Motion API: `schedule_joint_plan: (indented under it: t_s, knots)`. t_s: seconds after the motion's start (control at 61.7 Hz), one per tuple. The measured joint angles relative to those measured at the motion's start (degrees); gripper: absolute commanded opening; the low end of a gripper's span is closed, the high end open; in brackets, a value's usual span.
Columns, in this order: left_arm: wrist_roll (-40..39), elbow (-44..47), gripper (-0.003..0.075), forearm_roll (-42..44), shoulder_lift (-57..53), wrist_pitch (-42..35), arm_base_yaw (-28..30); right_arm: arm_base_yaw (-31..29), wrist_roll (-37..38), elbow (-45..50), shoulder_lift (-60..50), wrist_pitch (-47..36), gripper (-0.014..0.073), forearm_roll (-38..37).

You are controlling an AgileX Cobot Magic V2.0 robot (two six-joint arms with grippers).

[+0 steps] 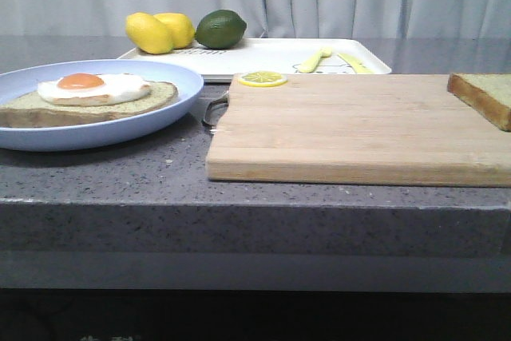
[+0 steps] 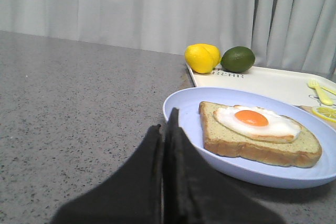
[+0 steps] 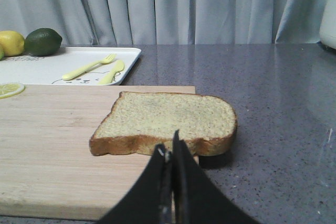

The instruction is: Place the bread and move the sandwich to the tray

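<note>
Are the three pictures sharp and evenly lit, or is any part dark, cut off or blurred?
Front view: soft even light, sharp; the bread is cut off at the frame edge. Left wrist view: the shut left pincer is a dark shape, slightly soft; the egg is clear. Right wrist view: the right pincer is dark; a shadow lies beside the bread.

You get soft, even, fairly bright light from above, with faint shadows under the plate [image 1: 96,129] and the bread [image 3: 168,121]. The surface [image 1: 120,173] carries a mild sheen and no harsh glare. Both wrist views blur each dark pincer up close; the front view looks slightly soft.
</note>
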Motion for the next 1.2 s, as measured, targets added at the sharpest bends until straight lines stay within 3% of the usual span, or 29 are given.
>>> schedule_joint_plan:
  t_s: [0.632, 0.908, 1.199]
  knots:
    - [0.0, 0.0, -0.002, 0.0, 0.0, 0.0, 0.0, 0.0, 0.0, 0.0, 0.0, 0.0, -0.0071, 0.0]
    - [0.0, -0.26, -0.002, 0.0, 0.0, -2.16, 0.0, 0.0, 0.22, 0.0, 0.0, -6.88, -0.0071, 2.39]
    - [0.0, -14.89, -0.002, 0.67, 0.13, 0.54, 0.0, 0.0, 0.35, -15.94, 0.0, 0.91, -0.0071, 1.47]
